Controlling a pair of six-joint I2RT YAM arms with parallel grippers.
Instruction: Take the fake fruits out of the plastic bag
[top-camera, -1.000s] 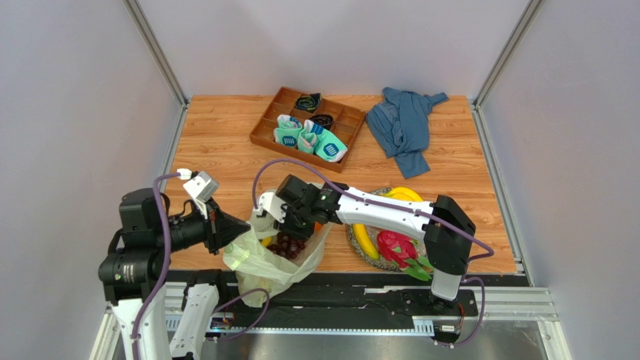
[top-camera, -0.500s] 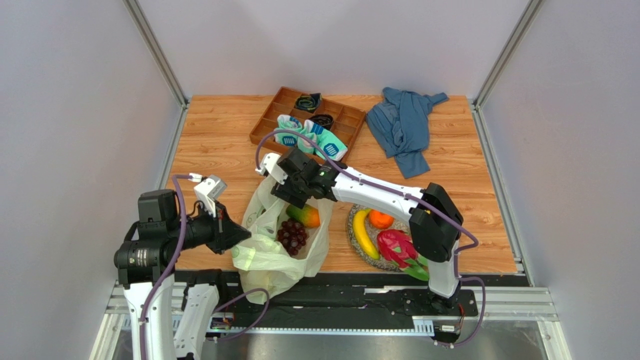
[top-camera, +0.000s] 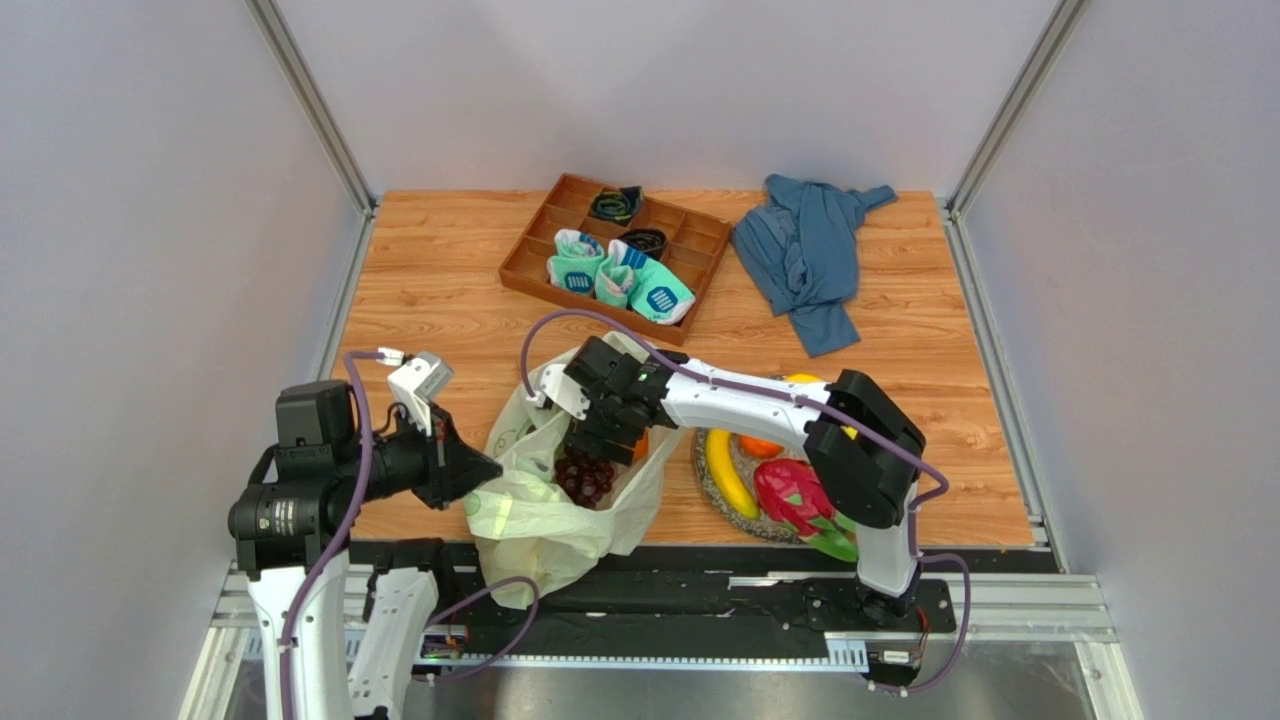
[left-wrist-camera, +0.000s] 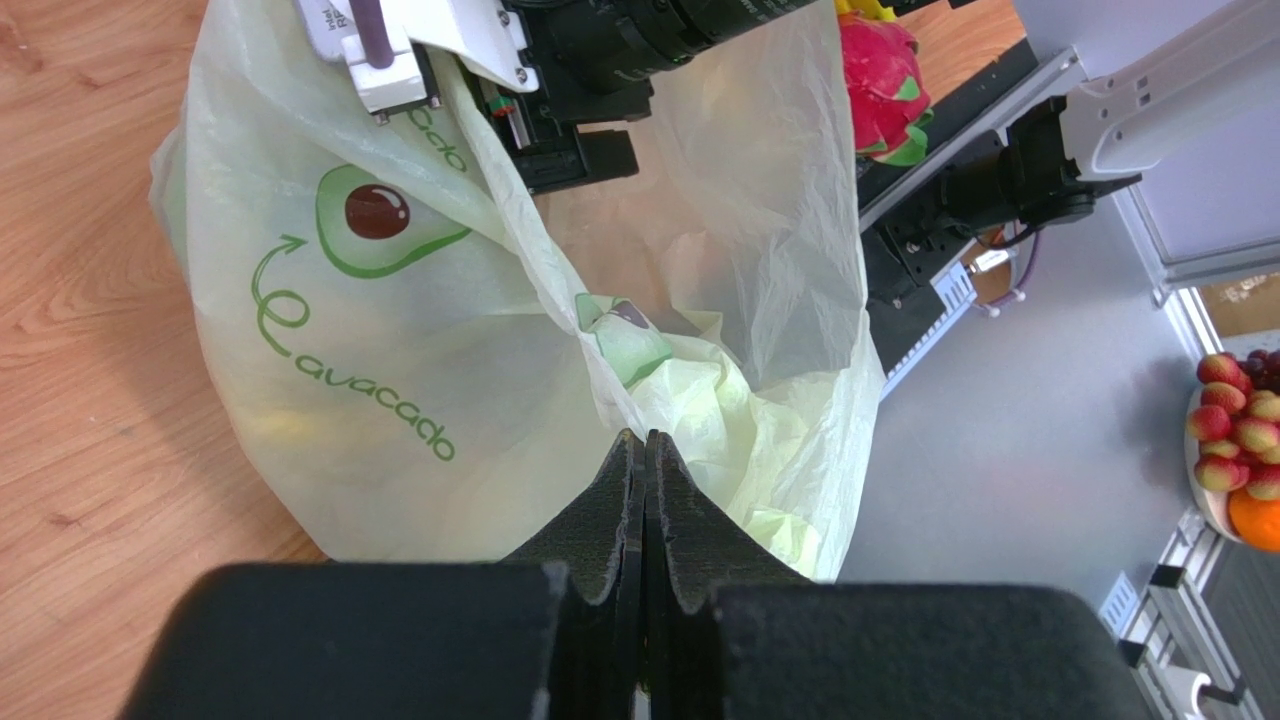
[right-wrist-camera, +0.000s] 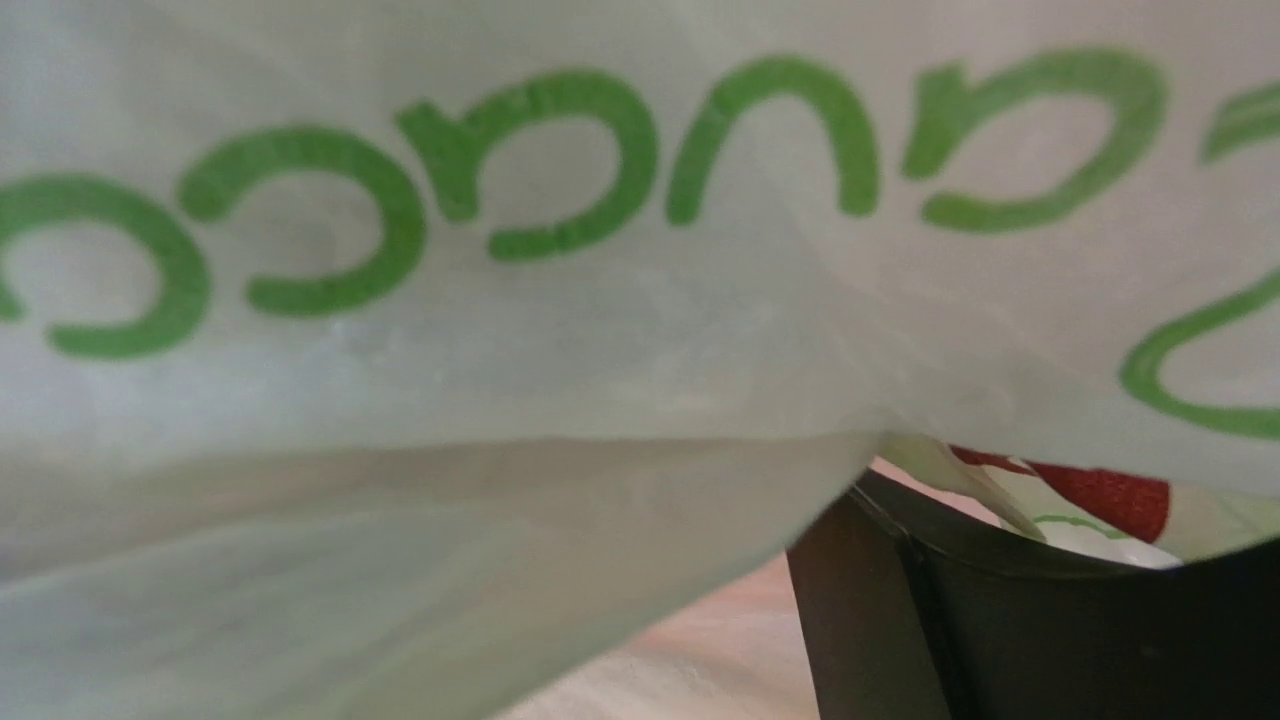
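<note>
step in hand: judged to be mid-unloading; some fruits are out and the right arm is in the bag for another.
plastic bag (top-camera: 534, 518): slumped on the table (top-camera: 436, 285) near its front edge, between the two arms, with the mouth facing up and away. Green avocado print on its side.
left tool (left-wrist-camera: 646, 458): fingers together, clamped on a fold of the bag's near rim, holding that side up so the mouth gapes.
right tool (top-camera: 591, 438): down inside the bag's mouth, just over the grapes. Its own camera shows only bag film across the view and one dark finger (right-wrist-camera: 977, 630). The fingers are apart; nothing seen held.
fruits in the bag: purple grapes (top-camera: 583, 480) on the bag's floor. An orange patch (top-camera: 642, 446) just beside the right tool is probably the mango, mostly hidden.
fruits out: banana (top-camera: 729, 473), orange (top-camera: 760, 446) and dragon fruit (top-camera: 792, 495) on the woven plate (top-camera: 747, 525), just right of the bag.
also present: sock tray (top-camera: 616, 255) and blue cloth (top-camera: 812, 255) at the far side, well apart from the work.
next move (judgement): settle the right tool around the grapes or the mango, close on fruit alone, lift clear of the rim, carry to the plate.
risk (judgement): the thin film may slip between the fingers and come up with the fruit; the left tool's hold on the rim should counter that.
</note>
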